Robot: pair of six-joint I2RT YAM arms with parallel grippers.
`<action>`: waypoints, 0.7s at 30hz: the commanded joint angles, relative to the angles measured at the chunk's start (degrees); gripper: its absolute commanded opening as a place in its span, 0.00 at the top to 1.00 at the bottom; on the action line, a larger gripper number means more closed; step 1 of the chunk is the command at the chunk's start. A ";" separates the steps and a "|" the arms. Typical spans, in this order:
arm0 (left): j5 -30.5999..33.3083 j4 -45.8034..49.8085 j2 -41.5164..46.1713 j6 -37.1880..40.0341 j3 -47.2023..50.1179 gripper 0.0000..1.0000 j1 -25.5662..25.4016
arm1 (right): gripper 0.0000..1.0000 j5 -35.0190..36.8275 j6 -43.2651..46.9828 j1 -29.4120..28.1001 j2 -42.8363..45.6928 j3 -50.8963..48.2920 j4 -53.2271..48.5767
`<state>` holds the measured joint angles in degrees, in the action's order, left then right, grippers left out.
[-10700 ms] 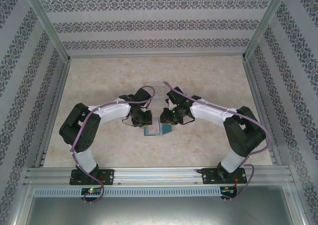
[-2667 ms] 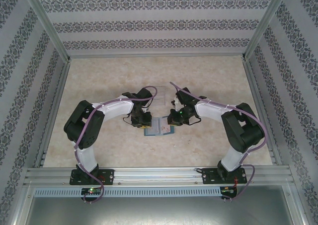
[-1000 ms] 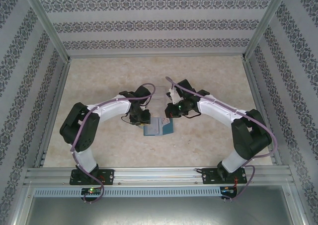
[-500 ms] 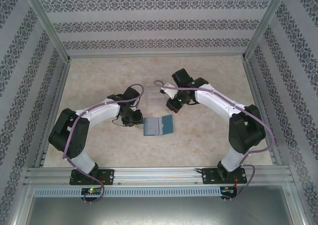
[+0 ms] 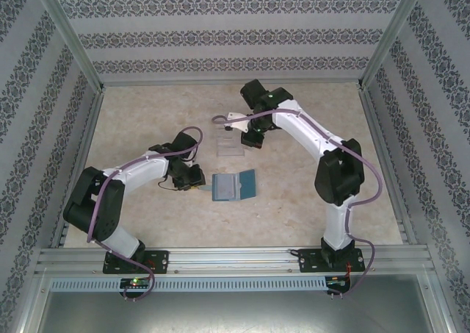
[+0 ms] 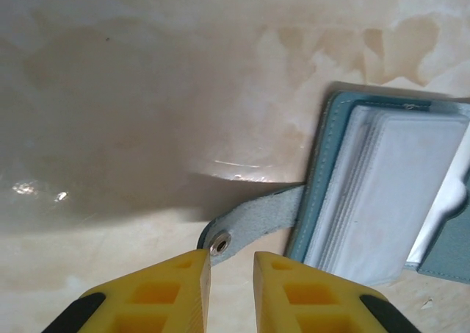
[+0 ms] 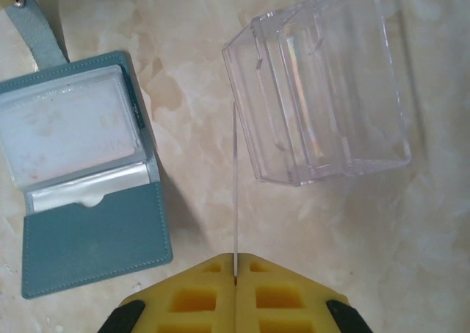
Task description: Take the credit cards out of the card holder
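Yellow jaws of the right gripper (image 7: 235,263) pinch a pale card (image 7: 235,193) edge-on just beside the clear tray (image 7: 330,164), likely to drop it in; nothing blocks the way. The holder (image 7: 88,201) lies open mid-tabletop (image 5: 147,120). The left gripper (image 6: 231,263), slightly spread and empty, hovers at its strap (image 6: 257,223), perhaps steadying it.

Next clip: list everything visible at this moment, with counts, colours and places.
card holder: one, teal, lying open on the table, pale sleeves inside.
strap: one, teal with metal snap, sticking out from the holder.
credit card: one, edge-on, colour unclear, beside the tray.
clear tray: one, transparent, beyond the holder.
table: one, beige marbled.
walls: patterned grey-white, around the table.
left gripper: yellow fingers, slightly open, by the strap's snap.
right gripper: yellow fingers, shut on the credit card.
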<state>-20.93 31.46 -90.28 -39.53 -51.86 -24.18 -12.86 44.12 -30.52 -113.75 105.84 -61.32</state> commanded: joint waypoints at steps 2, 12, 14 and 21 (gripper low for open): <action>0.05 -1.14 2.58 -0.68 1.47 0.78 1.22 | 1.00 0.28 6.29 -0.76 -4.70 8.60 -8.32; 0.05 -1.10 4.30 -0.59 2.82 0.77 2.47 | 1.00 1.16 9.14 -2.25 -15.85 25.29 -15.78; 0.04 -1.18 4.30 -0.71 3.09 0.77 2.62 | 1.00 1.60 9.48 -2.59 -17.69 27.82 -16.50; 0.00 -1.41 4.93 -1.12 3.84 0.77 2.73 | 1.00 3.99 10.54 -3.05 -22.41 32.83 -18.00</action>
<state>-20.93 30.72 -86.87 -39.90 -48.97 -22.37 -10.59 52.93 -33.17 -134.50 136.38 -76.27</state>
